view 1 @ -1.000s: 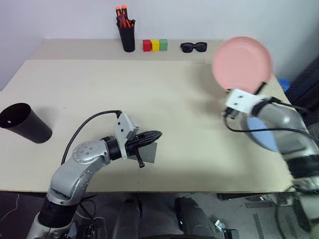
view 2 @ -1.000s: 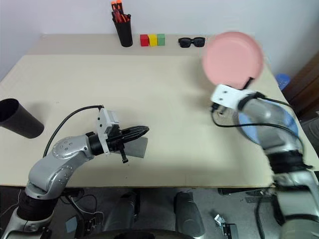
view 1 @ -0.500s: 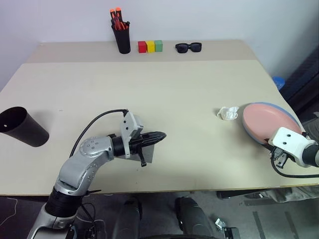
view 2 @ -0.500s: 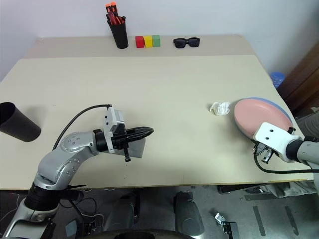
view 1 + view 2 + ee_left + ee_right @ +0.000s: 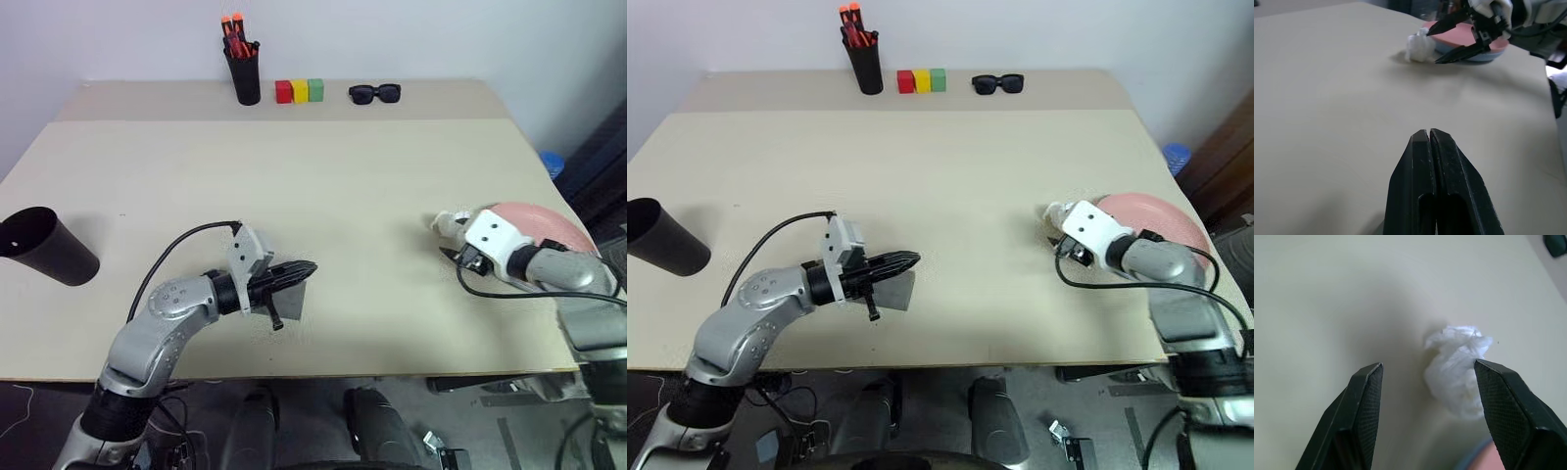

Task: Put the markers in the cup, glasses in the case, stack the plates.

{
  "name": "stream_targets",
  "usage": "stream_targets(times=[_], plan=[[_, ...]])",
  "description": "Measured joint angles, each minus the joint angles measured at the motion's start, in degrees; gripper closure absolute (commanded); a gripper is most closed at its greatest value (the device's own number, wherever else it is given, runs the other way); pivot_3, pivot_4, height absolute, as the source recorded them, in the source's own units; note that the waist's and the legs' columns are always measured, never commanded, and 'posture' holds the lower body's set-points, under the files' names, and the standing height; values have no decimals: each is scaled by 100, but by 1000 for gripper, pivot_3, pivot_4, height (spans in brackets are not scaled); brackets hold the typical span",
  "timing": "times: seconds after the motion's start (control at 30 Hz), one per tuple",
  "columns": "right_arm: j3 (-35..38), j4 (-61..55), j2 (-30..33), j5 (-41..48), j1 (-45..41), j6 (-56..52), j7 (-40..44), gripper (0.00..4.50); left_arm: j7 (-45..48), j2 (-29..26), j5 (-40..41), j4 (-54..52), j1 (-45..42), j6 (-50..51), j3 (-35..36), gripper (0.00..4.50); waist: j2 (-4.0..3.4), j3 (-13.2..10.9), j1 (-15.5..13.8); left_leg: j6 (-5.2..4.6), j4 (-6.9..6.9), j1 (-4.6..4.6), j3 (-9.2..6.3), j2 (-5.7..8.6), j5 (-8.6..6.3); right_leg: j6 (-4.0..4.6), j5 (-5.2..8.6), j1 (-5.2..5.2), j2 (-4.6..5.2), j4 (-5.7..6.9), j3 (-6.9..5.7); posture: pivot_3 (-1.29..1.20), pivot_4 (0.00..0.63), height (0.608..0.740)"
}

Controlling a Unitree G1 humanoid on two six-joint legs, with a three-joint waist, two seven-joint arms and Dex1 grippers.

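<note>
The right gripper (image 5: 1425, 382) is held partly open and empty over a crumpled white tissue (image 5: 1457, 367), just beside the pink plate (image 5: 549, 223), which is already stacked on the blue plate (image 5: 1484, 55) near the table's right edge. The left gripper (image 5: 1428, 142) is pressed shut by the grey case (image 5: 294, 302); the cup (image 5: 44, 245) lies at the left edge, the markers and glasses are at the back, and the wide middle of the table (image 5: 323, 176) is left free for reaching.

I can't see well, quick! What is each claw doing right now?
Left claw: closed, holding nothing, beside the grey case.
Right claw: open, empty, by a crumpled white wad.
</note>
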State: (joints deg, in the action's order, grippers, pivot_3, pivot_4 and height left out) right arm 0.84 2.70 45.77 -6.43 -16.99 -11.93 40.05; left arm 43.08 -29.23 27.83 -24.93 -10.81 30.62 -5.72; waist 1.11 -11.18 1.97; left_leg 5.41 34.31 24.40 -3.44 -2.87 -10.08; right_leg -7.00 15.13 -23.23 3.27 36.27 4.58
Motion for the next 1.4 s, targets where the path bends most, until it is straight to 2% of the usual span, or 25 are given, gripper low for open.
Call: stream_targets(times=[0.2,0.3,0.43,0.47,0.7,0.87,1.0,1.13,1.27,1.4], plan=[[-325,916,-217,-440,-435,469,-527,1525,-164,-3,9,-132,133,24,29,4500,0,0,43,0,-2,-4,-1,-1,0,0,0,1,-1,2,0,0,150,740],[-396,1108,-296,-530,-587,561,-649,2326,-217,5,15,-224,170,37,30,4500,0,0,52,0,-1,-4,0,-1,0,0,-1,2,-1,2,1,0,150,740],[-414,1124,-373,-571,-634,567,-699,4387,-249,6,29,-280,198,41,30,4500,0,1,53,0,-2,-5,0,-1,0,-1,-1,2,-2,3,0,0,150,740],[-414,1118,-373,-574,-635,563,-700,4487,-252,6,30,-280,204,41,30,4500,0,1,52,0,-2,-5,0,-1,0,-1,-1,2,-2,3,0,0,150,740],[-224,521,-224,-393,-601,316,-556,4487,-196,6,31,-256,155,41,3,4500,-5,-2,43,0,-2,-3,0,-1,0,-1,-1,1,-2,4,0,0,150,740],[770,-41,585,55,-304,-140,-196,4487,-91,0,30,-178,102,36,-21,4500,-2,-1,-53,-1,-1,-3,0,0,0,-2,0,3,0,0,0,0,150,740],[1359,-306,1002,332,626,-461,213,4487,-6,51,30,-31,36,31,-45,4500,-1,2,-95,-1,0,-7,0,-1,-1,0,1,5,-2,1,0,0,150,740],[1384,-313,1017,463,1097,-657,405,2776,66,89,27,110,-60,19,-65,4500,-10,2,-35,-2,8,-8,7,-1,-1,2,-1,4,0,2,6,0,150,740],[1344,-372,1002,430,1018,-602,245,759,74,106,13,189,-97,-4,-58,4500,-10,3,53,-2,7,-8,6,-1,-1,2,-1,4,0,4,5,0,150,740],[1195,-327,911,494,794,-255,239,759,9,-1,-8,189,-17,-31,114,4500,-10,3,69,-3,2,-8,5,-1,-1,0,-1,3,-1,4,5,0,150,740]])
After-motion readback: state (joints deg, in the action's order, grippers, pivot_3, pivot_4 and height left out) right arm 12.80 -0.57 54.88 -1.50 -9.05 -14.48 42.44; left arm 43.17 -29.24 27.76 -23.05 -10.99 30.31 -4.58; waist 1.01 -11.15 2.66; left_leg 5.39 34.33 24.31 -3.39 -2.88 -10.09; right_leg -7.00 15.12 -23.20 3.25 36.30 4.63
